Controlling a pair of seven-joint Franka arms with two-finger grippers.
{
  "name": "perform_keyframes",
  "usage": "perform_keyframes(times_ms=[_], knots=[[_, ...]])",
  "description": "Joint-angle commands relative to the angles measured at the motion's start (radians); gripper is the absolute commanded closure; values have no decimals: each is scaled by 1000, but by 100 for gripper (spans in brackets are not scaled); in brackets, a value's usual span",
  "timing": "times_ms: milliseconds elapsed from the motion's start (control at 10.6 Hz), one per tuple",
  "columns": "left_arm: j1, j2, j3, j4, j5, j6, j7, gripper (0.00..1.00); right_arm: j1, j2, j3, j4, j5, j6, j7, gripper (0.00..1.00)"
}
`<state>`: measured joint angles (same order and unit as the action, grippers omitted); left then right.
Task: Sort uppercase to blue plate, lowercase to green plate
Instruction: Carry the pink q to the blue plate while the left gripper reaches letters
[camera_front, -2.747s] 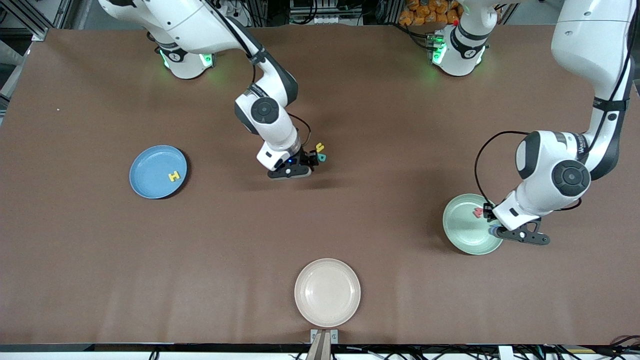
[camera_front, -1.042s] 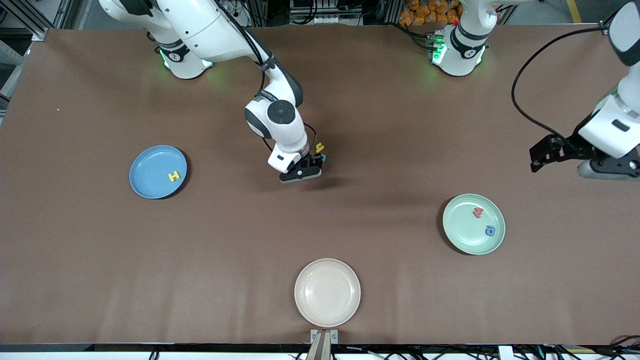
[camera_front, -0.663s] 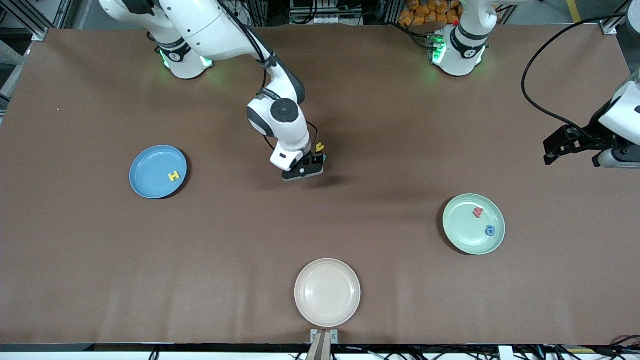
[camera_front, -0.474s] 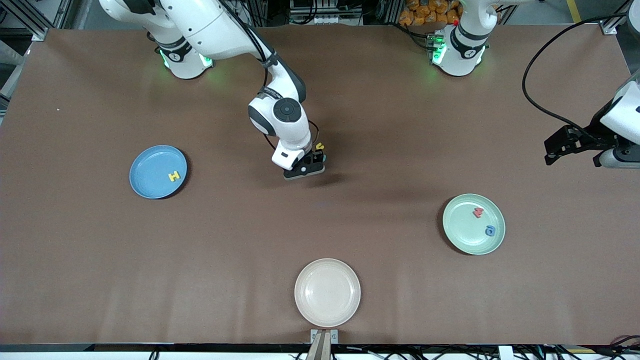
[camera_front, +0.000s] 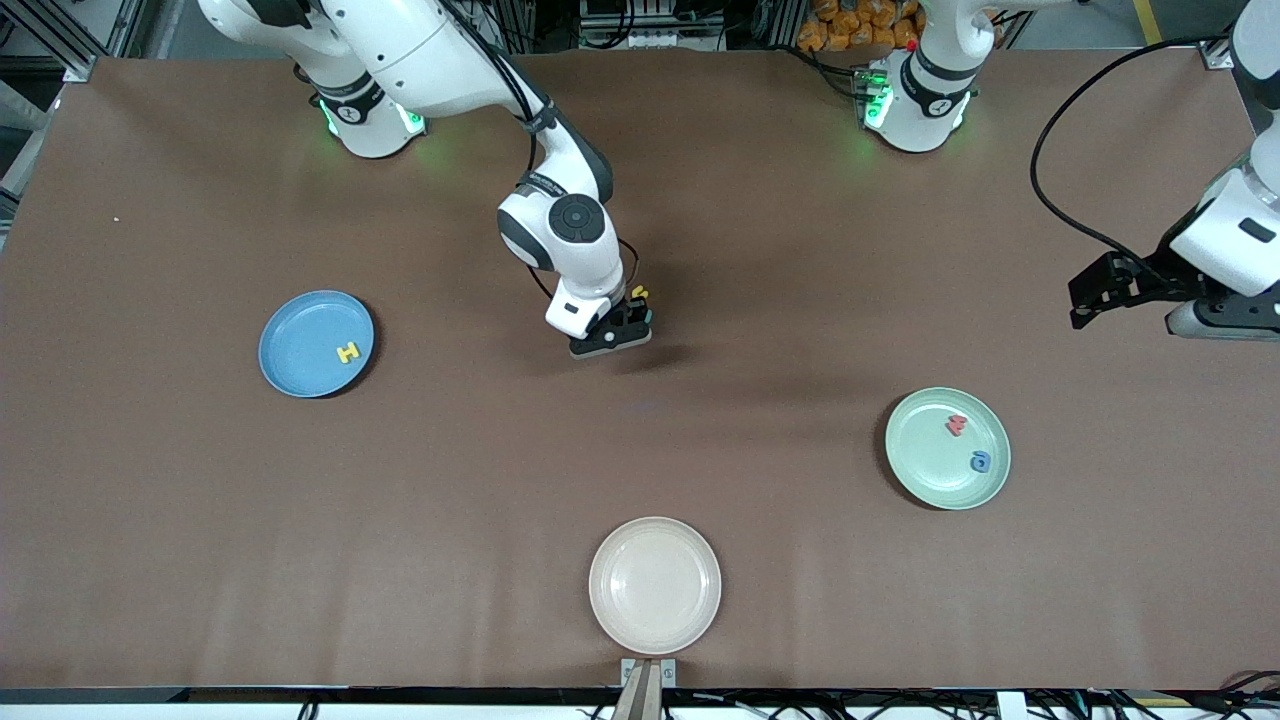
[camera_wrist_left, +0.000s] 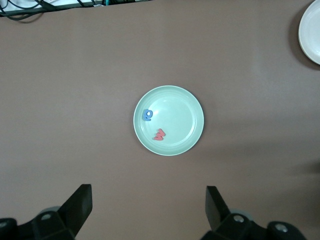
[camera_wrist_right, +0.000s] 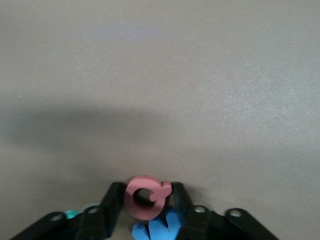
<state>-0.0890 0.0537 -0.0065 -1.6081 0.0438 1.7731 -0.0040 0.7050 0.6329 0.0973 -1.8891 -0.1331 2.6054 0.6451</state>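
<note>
plates: 3 – blue plate, green plate, cream plate | foam letters seen: 7 – 2 yellow, 2 red, 2 blue, 1 teal | arms: 2

High front view; left wrist shares green plate.

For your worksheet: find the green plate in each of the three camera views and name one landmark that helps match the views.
Front view: green plate toward the left arm's end of the table.
Left wrist view: mid-picture.
Right wrist view: not in it.
Shared landmark: the red w lying on it, beside a blue letter.
</note>
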Motion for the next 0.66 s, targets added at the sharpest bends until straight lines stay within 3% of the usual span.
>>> perform_keyframes(times_ms=[0,284,568], knots=[[-11,-5,3,-10,-24,-7,-17,0,8,13,-1,-10,-8,-11,2,58],[-20,0,2,-9,-28,-4,-17,0,8,13,-1,-8,-10,-11,1,67],[-54,21,-9,-9,-30,-4,-17,0,-1,13,-2,13,-8,-11,-1,67]])
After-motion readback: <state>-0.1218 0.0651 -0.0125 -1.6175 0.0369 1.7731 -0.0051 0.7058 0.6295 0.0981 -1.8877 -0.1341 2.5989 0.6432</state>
